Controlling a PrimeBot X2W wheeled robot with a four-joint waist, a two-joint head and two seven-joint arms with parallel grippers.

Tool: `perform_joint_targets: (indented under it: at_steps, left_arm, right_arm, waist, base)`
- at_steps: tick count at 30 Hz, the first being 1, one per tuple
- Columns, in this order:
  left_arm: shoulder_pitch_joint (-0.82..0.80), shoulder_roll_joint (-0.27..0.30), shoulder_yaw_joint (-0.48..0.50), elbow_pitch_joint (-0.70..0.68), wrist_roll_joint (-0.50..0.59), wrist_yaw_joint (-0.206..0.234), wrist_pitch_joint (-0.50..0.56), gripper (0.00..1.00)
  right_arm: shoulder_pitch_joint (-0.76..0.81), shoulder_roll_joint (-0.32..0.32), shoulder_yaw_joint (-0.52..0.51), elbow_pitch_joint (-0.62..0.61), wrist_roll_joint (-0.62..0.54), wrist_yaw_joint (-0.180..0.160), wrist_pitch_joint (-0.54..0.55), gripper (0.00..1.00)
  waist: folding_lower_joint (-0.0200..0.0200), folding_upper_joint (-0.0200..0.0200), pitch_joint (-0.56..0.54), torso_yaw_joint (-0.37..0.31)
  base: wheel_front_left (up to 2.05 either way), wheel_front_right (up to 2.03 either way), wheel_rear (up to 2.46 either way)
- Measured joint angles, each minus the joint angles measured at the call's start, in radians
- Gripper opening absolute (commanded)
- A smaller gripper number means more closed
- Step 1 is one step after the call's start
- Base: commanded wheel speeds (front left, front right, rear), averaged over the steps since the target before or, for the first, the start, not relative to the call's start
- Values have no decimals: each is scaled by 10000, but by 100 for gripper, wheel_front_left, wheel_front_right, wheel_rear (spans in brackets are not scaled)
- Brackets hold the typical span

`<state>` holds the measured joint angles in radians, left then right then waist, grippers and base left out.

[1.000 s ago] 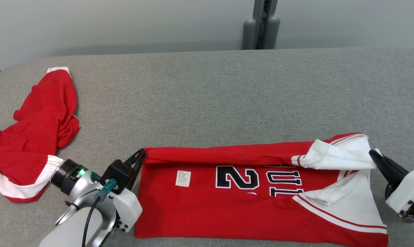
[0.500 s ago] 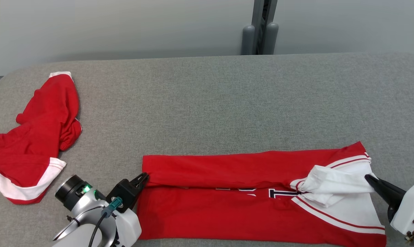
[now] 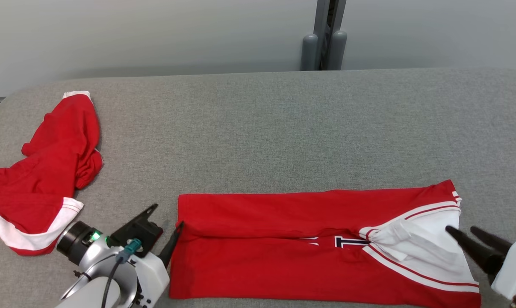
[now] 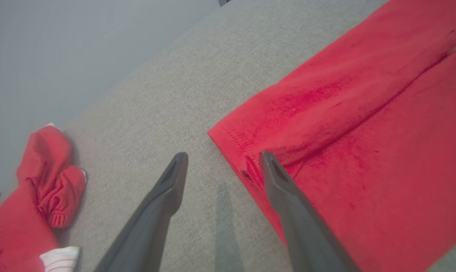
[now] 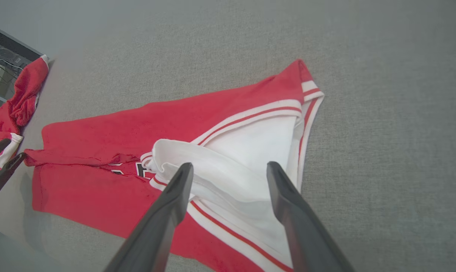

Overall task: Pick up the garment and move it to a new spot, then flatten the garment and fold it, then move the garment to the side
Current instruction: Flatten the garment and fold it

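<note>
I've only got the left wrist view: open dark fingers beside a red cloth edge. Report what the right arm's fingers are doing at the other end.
Observer: The right fingers stand spread apart at the white panel of the folded red fabric jersey, clamping nothing.
Operator: Describe how that end lies.
Observer: A white flap sits bunched and rumpled there, not flat.
Operator: Say whether any print shows.
Observer: A strip of dark lettering peeks out between the folded-over upper layer and the lower layer.
</note>
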<state>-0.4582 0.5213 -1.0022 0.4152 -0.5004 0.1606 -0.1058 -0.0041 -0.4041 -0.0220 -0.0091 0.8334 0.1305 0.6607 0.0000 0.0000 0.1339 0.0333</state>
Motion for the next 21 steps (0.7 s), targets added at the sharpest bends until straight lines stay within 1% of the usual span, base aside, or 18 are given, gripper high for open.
perform_joint_targets:
  at_steps: [3, 6, 11, 15, 17, 18, 19, 21]
  left_arm:
    - [0, 2, 360, -132, -265, 316, -196, 100]
    - [21, -50, 755, -351, -500, 704, -476, 100]
    - [110, -274, 1494, -662, -892, 1229, -1154, 100]
    - [305, -562, 2006, -941, -1011, 1613, -1453, 100]
    - [415, -740, 2282, -1135, -941, 1791, -1519, 100]
    - [507, -842, 2428, -1181, -830, 1979, -1549, 100]
    - [769, -1035, 2920, -1611, -364, 2382, -1563, 100]
    - [1151, -1356, 3450, -2115, 63, 2615, -1576, 100]
  right_arm:
    - [-77, 171, -433, -270, -188, 0, -268, 100]
    - [-231, 261, -671, -470, -433, 0, -888, 100]
    - [-466, 295, -802, -359, -1409, 0, -2564, 100]
    - [-462, 531, -857, 198, -2169, 0, -3848, 100]
    - [-430, 660, -794, 489, -2420, 0, -4506, 100]
    - [-383, 750, -713, 662, -2510, 0, -4801, 100]
    - [-256, 1005, -568, 1022, -2458, 0, -5382, 100]
    - [-205, 1108, -349, 1371, -2418, 0, -5963, 100]
  waist:
    - [0, 0, -32, -1]
    - [0, 0, -75, 6]
    - [0, 0, -118, 17]
    - [0, 0, -149, 26]
    - [0, 0, -148, 18]
    - [0, 0, -151, 11]
    - [0, 0, -137, -25]
    - [0, 0, -114, -49]
  base:
    - [0, 0, 0]
    - [0, 0, 0]
    - [0, 0, 0]
    - [0, 0, 0]
    - [0, 0, 0]
    - [0, 0, 0]
    - [0, 0, 0]
    - [0, 0, 0]
